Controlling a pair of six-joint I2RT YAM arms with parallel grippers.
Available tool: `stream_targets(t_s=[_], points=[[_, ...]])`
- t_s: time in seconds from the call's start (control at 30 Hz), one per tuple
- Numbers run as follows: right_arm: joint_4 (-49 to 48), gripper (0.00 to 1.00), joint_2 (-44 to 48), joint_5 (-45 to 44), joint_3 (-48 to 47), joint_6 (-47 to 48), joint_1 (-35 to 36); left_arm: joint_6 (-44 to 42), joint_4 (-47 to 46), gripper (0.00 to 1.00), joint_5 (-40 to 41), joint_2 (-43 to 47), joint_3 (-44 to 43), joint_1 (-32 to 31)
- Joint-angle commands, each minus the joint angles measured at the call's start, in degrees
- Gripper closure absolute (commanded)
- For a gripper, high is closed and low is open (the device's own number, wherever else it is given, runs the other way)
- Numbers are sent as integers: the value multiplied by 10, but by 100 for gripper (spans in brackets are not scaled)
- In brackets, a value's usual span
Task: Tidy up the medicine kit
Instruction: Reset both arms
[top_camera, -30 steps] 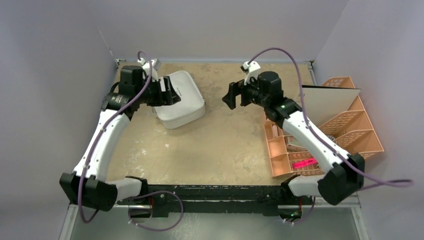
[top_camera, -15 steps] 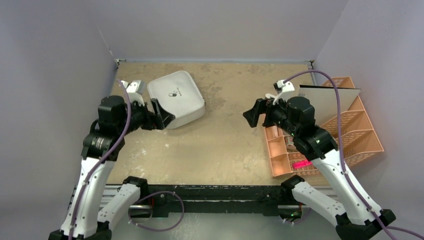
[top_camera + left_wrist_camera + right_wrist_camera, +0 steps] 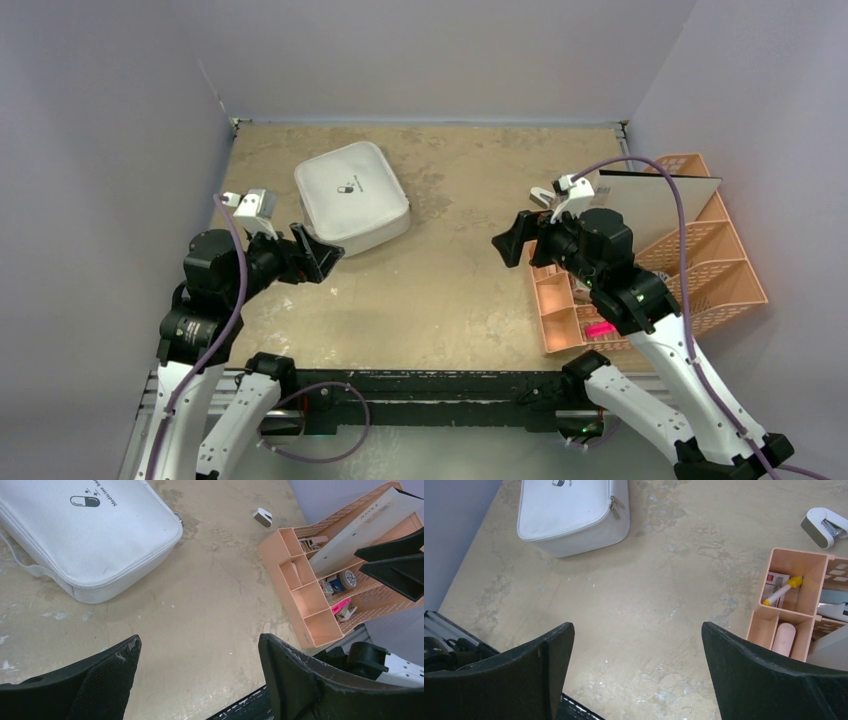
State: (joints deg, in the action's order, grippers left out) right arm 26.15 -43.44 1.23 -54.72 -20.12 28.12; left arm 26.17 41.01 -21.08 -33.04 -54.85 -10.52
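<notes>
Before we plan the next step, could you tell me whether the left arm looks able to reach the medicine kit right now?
Probably yes. The left gripper is open and empty, close to the near corner of the medicine kit, with only bare table between them.

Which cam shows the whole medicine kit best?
Top external: the whole medicine kit is in frame, closed. Left wrist crops two of its edges but shows the pill logo up close. Right wrist cuts off the lid's far part, showing the zipper pulls.
</notes>
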Motion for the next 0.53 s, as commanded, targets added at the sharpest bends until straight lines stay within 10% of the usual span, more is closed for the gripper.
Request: stream_targets(t_s=[0.0, 0.5], points=[[-8, 1, 0, 18, 3, -18, 0, -6, -14, 15, 17, -6, -23, 2], [-24, 1, -7, 26, 9, -42, 1, -12, -16, 13, 26, -24, -16, 2]])
